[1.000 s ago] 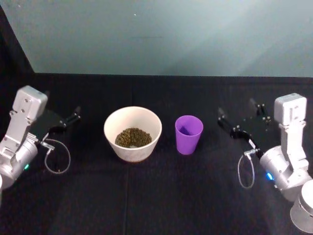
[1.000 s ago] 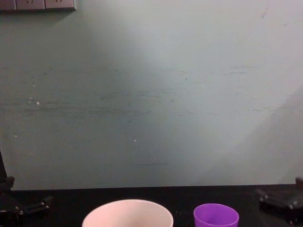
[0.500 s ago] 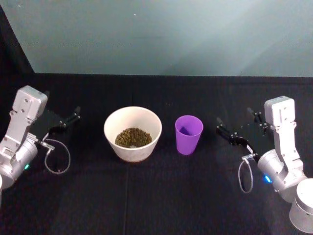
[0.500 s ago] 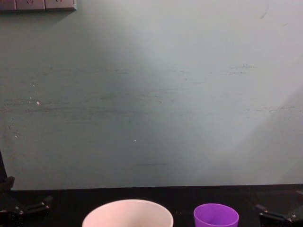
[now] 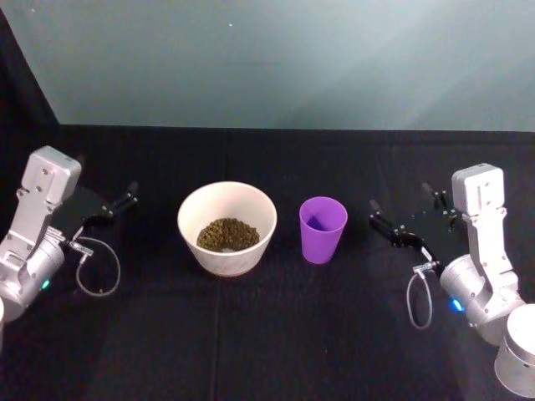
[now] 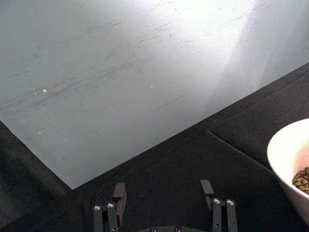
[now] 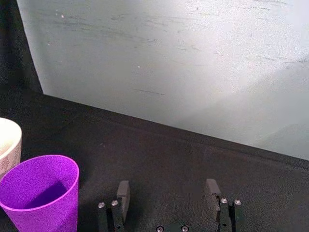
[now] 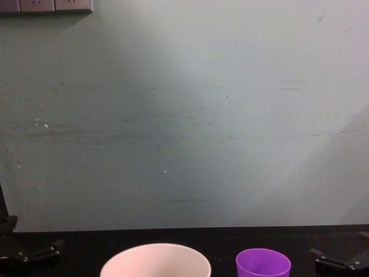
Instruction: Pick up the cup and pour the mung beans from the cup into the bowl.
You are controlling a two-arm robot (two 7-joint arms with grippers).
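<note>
- Purple cup (image 5: 323, 228) stood upright just right of your cream bowl (image 5: 226, 227), which held mung beans (image 5: 227, 235).
- Black table (image 5: 267, 334) met a pale wall (image 8: 184, 115).
- Your right gripper (image 5: 402, 213), fingers spread, waited near the cup; left gripper (image 5: 124, 199) was released too.

Head looks down; chest low; both share bowl (image 5: 226, 227).

The bowl (image 5: 227, 228) sits mid-surface (image 5: 267, 334), beans (image 5: 227, 235) inside — the cup (image 5: 322, 229) just beside it at 3 o'clock, the wall (image 5: 284, 58) at 12 o'clock.
</note>
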